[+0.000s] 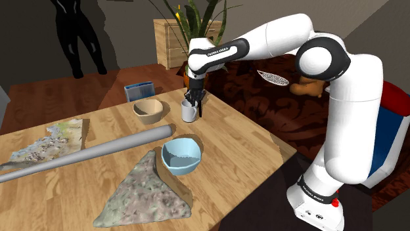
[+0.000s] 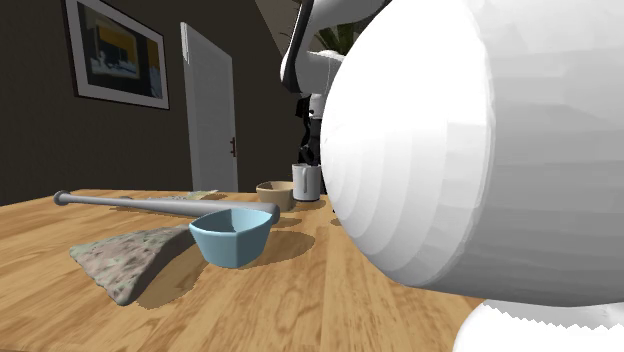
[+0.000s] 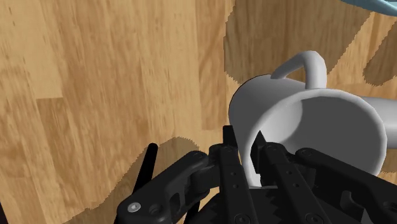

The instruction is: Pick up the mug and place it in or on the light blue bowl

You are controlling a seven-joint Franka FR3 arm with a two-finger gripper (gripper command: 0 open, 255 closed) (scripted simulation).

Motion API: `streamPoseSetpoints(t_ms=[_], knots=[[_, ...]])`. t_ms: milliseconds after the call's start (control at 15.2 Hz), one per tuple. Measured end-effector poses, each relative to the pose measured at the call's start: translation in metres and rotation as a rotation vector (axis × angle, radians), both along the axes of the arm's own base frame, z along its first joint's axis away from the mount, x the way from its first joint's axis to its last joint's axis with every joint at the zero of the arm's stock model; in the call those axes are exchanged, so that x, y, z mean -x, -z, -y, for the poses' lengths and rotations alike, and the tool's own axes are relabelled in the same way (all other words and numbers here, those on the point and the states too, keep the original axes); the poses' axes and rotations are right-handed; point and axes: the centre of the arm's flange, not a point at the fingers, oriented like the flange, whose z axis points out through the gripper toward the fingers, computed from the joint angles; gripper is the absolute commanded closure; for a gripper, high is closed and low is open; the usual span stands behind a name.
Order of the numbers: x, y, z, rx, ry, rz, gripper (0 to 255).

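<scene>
Mug [image 3: 305, 127] rim in clasp of hand [image 3: 247, 150]

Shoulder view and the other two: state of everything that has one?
mug: upright, empty, gripped by its wall
gripper: shut on the mug's wall
blue bowl: upright, empty
tan bowl: upright, empty
door: shut

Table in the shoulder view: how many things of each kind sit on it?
Bowls: 2, light blue bowl, tan bowl
Mugs: 1, white mug
Rods: 1, grey rod
Mottled slabs: 2, triangular slab, flat slab
Boxes: 0
Total: 6
</scene>
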Motion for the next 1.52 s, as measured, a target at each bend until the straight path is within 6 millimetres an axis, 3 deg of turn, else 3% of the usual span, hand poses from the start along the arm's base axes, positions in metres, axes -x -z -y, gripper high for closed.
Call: streamPoseSetpoints(t_ms=[792, 990, 1518], knots=[[0.000, -0.061, 0.000, 0.000, 0.000, 0.000, 255], [0.019, -0.069, -0.021, 0.000, 0.000, 0.000, 255], [0.083, -0.077, -0.105, 0.000, -0.001, 0.000, 255]])
